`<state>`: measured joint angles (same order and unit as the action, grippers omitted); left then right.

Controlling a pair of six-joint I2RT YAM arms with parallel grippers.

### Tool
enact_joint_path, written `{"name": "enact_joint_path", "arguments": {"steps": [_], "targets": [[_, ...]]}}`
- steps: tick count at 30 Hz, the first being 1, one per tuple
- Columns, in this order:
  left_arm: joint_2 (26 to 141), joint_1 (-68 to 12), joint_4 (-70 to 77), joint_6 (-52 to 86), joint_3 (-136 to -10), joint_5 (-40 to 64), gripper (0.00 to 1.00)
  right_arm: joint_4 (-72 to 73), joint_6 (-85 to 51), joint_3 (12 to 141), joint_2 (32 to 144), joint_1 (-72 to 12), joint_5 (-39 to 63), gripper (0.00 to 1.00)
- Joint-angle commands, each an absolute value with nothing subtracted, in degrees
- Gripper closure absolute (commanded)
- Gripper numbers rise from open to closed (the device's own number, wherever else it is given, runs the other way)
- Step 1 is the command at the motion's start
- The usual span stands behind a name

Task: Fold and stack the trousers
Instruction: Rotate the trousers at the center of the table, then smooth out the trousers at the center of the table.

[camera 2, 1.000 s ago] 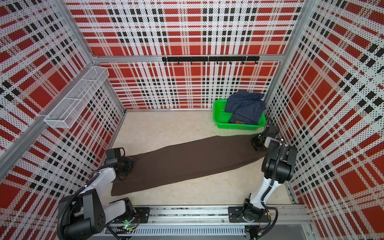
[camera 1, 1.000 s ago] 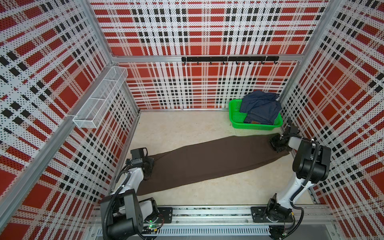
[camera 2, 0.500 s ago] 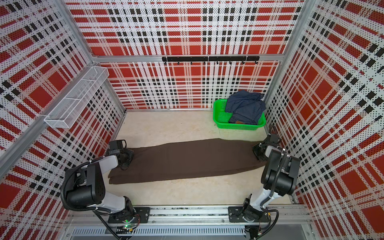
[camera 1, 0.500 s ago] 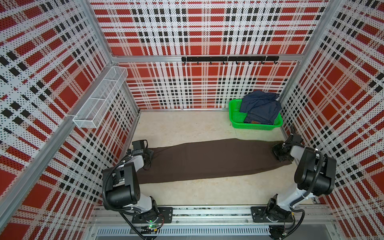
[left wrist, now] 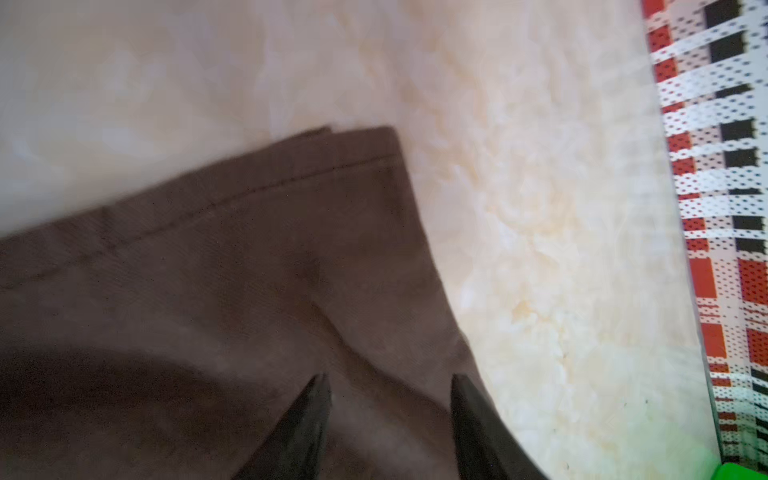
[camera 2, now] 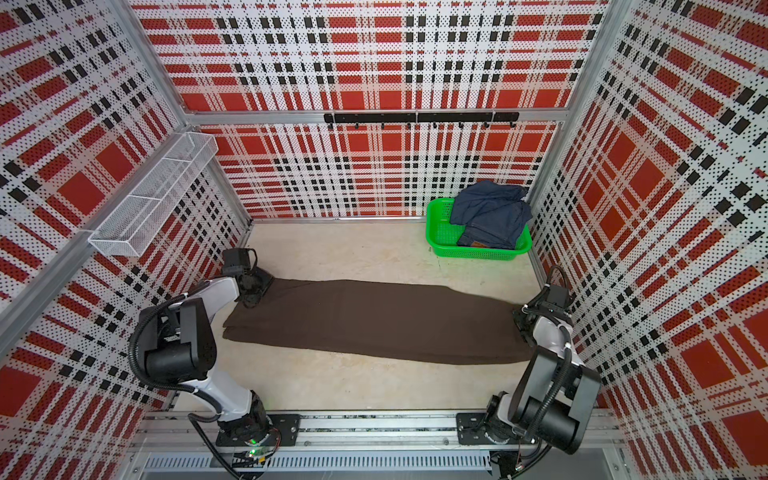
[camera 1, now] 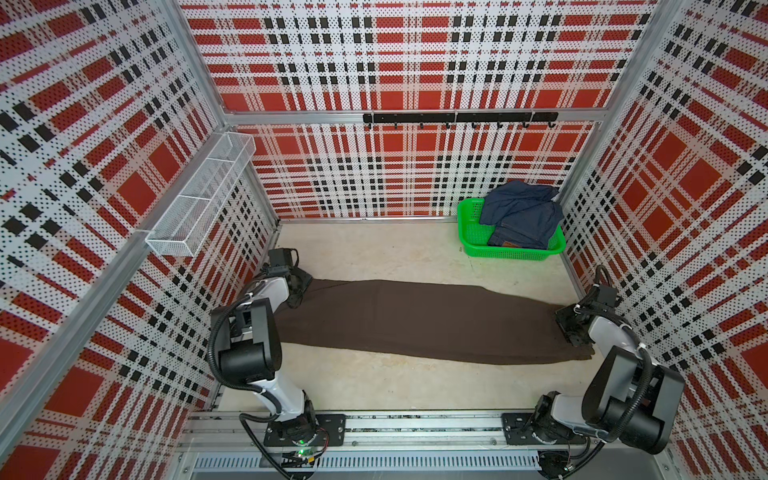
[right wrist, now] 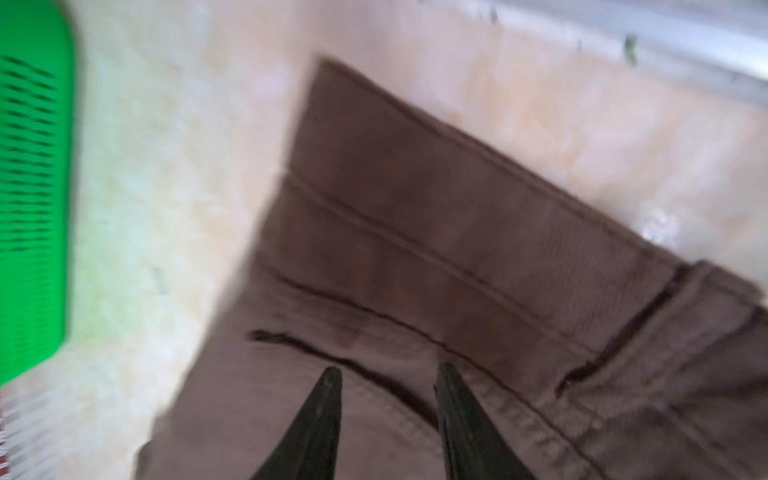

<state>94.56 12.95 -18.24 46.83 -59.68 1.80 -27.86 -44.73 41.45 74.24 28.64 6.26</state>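
1. Left claw (left wrist: pixel 388 386): fingers (left wrist: pixel 303 428) stand apart with brown cloth showing in the gap. We see nothing pinched.
2. It sits low over the hem end of the trousers (left wrist: pixel 208 291). At that corner, two hem edges (left wrist: pixel 332 137) lie stacked and nearly lined up.
3. Right claw (right wrist: pixel 386 374): fingers (right wrist: pixel 316 424) are apart too, with cloth visible between them and nothing clamped.
4. It is over the waist end. The waistband (right wrist: pixel 457 199), a belt loop (right wrist: pixel 631 328) and a pocket slit (right wrist: pixel 332 357) are in its wrist view, all blurred.
5. In both top views the left claw (camera 1: pixel 301 282) (camera 2: pixel 257 286) is at the far corner of the left end. The right claw (camera 1: pixel 567 322) (camera 2: pixel 521 322) is at the right end. We cannot tell whether either is touching the cloth or just above it.
6. The trousers (camera 1: pixel 432 320) (camera 2: pixel 374 320) lie flat and full length, left to right across the middle of the table (camera 1: pixel 374 249). The hem is on the left and the waist on the right, with the right end slightly nearer.
7. A green basket (camera 1: pixel 511 253) (camera 2: pixel 478 252) sits in the far right corner, apart from the trousers. Blue jeans (camera 1: pixel 523 216) (camera 2: pixel 494 216) are heaped in it and spill over the rim toward the right wall.
8. A wire shelf (camera 1: pixel 199 199) hangs on the left wall and a black hook rail (camera 1: pixel 457 117) on the far wall.
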Motion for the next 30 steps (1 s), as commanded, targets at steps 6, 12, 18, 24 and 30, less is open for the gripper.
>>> {"name": "enact_joint_path", "arguments": {"steps": [6,12,18,24,30], "targets": [[81.73,23.72,-30.9,40.7,-59.92,1.22,0.32,-32.59,-43.26,46.62,70.74,22.51,6.94,0.54],[83.07,31.21,-30.74,37.46,-53.09,7.35,0.32,-29.4,-42.93,41.55,72.74,20.17,11.69,0.54],[87.28,31.39,-25.76,38.68,-48.59,9.54,0.31,-27.96,-40.91,39.12,74.64,19.5,13.1,0.54],[89.4,29.5,-22.59,40.49,-47.11,9.54,0.34,-27.86,-40.24,38.51,76.02,19.51,12.44,0.54],[90.7,30.31,-20.87,41.1,-45.98,9.88,0.7,-27.46,-40.76,38.41,76.9,19.51,12.4,0.56]]}}
